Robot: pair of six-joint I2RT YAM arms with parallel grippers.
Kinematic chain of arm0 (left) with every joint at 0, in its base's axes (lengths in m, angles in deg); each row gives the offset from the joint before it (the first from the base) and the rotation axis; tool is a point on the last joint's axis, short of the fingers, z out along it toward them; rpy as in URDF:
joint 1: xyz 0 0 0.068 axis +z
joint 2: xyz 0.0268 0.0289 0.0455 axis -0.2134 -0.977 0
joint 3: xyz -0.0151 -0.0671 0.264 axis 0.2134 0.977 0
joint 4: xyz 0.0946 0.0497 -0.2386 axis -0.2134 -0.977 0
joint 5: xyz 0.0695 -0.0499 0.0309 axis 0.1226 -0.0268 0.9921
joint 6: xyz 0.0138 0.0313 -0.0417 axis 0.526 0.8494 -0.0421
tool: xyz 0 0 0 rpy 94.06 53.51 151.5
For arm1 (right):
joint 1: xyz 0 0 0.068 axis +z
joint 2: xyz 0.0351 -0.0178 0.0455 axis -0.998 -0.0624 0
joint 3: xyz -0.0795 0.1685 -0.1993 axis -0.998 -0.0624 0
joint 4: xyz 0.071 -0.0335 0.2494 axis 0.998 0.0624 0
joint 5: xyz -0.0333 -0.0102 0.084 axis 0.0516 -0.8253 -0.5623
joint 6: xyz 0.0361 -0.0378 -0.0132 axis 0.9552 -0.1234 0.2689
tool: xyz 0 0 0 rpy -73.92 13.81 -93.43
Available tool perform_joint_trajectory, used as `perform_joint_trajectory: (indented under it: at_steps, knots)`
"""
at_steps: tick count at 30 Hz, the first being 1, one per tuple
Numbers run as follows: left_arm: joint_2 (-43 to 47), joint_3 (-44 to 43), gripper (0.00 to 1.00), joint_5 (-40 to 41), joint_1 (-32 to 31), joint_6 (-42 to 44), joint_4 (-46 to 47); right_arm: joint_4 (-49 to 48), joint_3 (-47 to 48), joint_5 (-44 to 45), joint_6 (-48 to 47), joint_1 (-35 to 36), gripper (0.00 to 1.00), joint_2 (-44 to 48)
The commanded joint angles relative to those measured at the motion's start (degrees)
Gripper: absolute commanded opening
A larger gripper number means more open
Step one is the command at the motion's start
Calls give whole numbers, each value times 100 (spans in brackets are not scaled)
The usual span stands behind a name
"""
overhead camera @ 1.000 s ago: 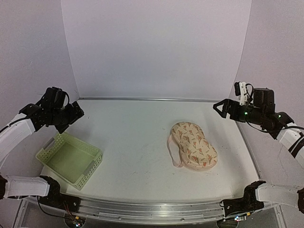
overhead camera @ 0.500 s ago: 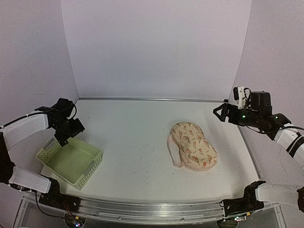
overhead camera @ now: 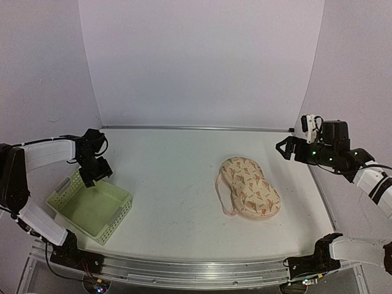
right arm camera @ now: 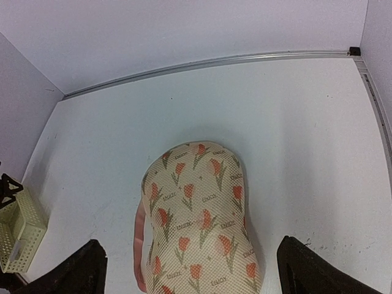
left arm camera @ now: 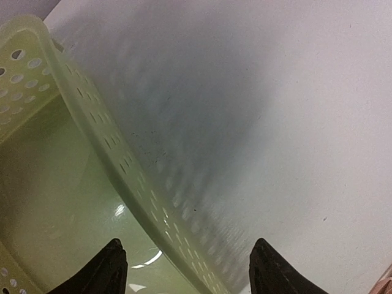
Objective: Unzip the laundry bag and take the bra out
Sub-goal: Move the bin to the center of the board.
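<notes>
Laundry bag (overhead camera: 250, 187) closed, 4 o'clock. R end effector (overhead camera: 283, 147), open at 3, faces it — prob. approach; L end effector (overhead camera: 100, 175) open over basket (overhead camera: 92, 205), 9.

Laundry bag (overhead camera: 250, 187), centre right of top view: beige mesh-textured fabric, repeating red tulip print with green stems and leaves, small dark lettering between flowers. Loop (overhead camera: 220, 193) on its left side: pale pink. Basket (overhead camera: 119, 217), lower left: light green, walls dotted with rows of small holes. Table (overhead camera: 171, 171): white, faint dark specks. Walls (overhead camera: 202, 61): pale lilac-white. Left arm (overhead camera: 46, 153), right arm (overhead camera: 373, 180): white shells, black joints. Left gripper (left arm camera: 190, 269), right gripper (right arm camera: 199, 269): 2 black fingers each.
</notes>
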Motion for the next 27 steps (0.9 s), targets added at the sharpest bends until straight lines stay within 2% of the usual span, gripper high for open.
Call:
perform_joint_trajectory:
  at_steps: [1, 12, 19, 27]
  knots:
    - [-155, -337, 62, -46, 24, 203, 212, -149, 2, 39, -70, -2, 98, 158]
    - [-300, -473, 31, -350, 17, 361, 319, -149, 92, -85, -53, -2, 98, 98]
    - [-305, -570, 19, -467, -50, 446, 337, -131, 143, -134, -35, -3, 98, 77]
    - [-588, -855, 8, -432, -488, 392, 353, -114, 152, -185, -4, -2, 98, 95]
